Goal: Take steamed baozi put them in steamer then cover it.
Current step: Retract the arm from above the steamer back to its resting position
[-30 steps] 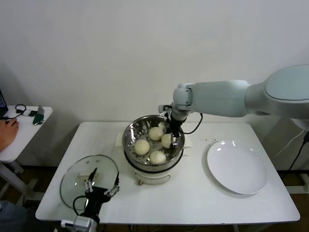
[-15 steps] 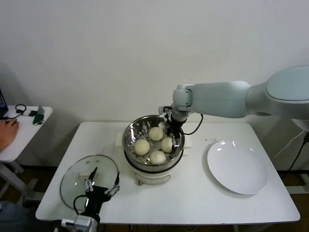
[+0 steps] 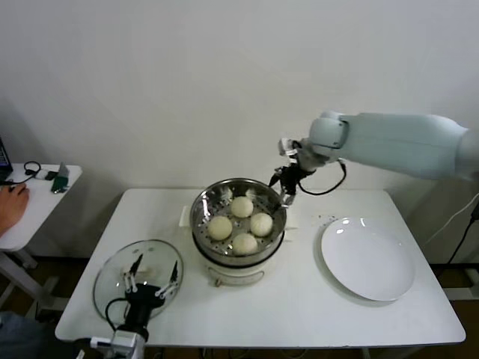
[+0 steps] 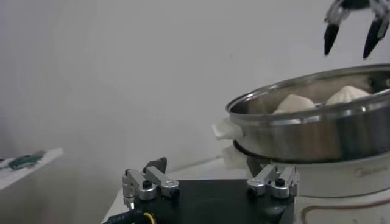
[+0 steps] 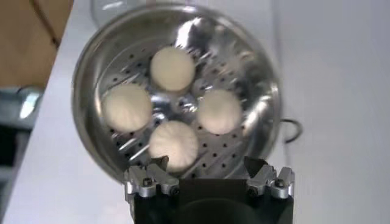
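1. On the white rectangular table [image 3: 299, 314] stands the steamer [image 3: 238, 247], a round shiny steel basket with a perforated floor on a cream-white pot base; it sits near the middle of the table, toward the back edge.
2. Four small round cream-white steamed baozi [image 3: 241, 224] lie inside the basket, close together in a ring; the right wrist view shows all four resting on the perforated floor [image 5: 173, 109].
3. The right claw [image 3: 284, 188] hangs just above the basket's far right rim, its dark fingers spread wide and holding nothing; from the left wrist view its fingertips [image 4: 329, 39] show above the rim, clear of the buns.
4. The cover [image 3: 138, 280], a round clear glass lid with a metal rim, lies flat on the table at the front left, apart from the steamer.
5. The left claw [image 3: 152, 280] hovers over that lid near the table's front edge, its fingers wide apart and empty.
6. A flat round white plate [image 3: 368, 259] rests bare on the table to the steamer's right.
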Controlling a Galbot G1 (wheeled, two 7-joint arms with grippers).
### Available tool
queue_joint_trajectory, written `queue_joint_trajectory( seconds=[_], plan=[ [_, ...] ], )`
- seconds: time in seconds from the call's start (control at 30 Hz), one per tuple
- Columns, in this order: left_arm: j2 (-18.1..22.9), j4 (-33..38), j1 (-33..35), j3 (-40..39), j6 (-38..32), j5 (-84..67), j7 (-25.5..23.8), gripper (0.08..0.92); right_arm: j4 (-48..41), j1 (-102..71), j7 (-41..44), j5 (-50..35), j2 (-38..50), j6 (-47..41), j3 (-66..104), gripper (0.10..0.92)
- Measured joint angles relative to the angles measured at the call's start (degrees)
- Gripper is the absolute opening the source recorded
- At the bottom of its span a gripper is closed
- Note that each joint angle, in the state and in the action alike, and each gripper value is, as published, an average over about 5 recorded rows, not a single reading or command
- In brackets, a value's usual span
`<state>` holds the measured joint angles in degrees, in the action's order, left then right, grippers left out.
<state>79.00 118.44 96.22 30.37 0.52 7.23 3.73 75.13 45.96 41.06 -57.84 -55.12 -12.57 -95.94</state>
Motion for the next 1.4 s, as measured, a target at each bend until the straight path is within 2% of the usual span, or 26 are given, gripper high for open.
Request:
queue_joint_trajectory(
  seconds=[0.2, 0.4, 0.67, 0.87, 1.13, 1.4],
  plan=[
    [0.2, 0.6, 0.3, 0.9, -0.3, 0.9, 0.0, 0.823, 5.1, -9.0, -8.5, 0.5, 11.3, 4.4, 10.8, 0.823],
    [0.5, 1.4, -0.2, 1.1, -0.4, 2.0, 0.1, 0.823, 9.2, -25.7, -15.2, 2.1, 21.2, 8.8, 28.7, 0.823],
    [0.5, 1.9, -0.6, 1.6, -0.5, 3.5, 0.2, 0.823, 12.8, -52.4, -20.8, 5.3, 28.1, 14.4, 55.6, 0.823],
    [0.6, 2.6, -0.3, 1.7, -0.6, 5.2, 0.2, 0.823, 15.0, -73.0, -23.0, 8.1, 27.3, 16.4, 77.5, 0.823],
    [0.4, 2.9, 0.5, 3.1, -0.3, 10.2, 0.7, 0.823, 18.0, -95.8, -24.6, 13.0, 20.7, 16.7, 101.8, 0.823],
    [-0.5, 3.7, 2.1, 5.2, 2.4, 27.3, 0.2, 0.823, 19.7, -111.4, -25.1, 17.2, 12.0, 15.8, 118.7, 0.823]
  ],
)
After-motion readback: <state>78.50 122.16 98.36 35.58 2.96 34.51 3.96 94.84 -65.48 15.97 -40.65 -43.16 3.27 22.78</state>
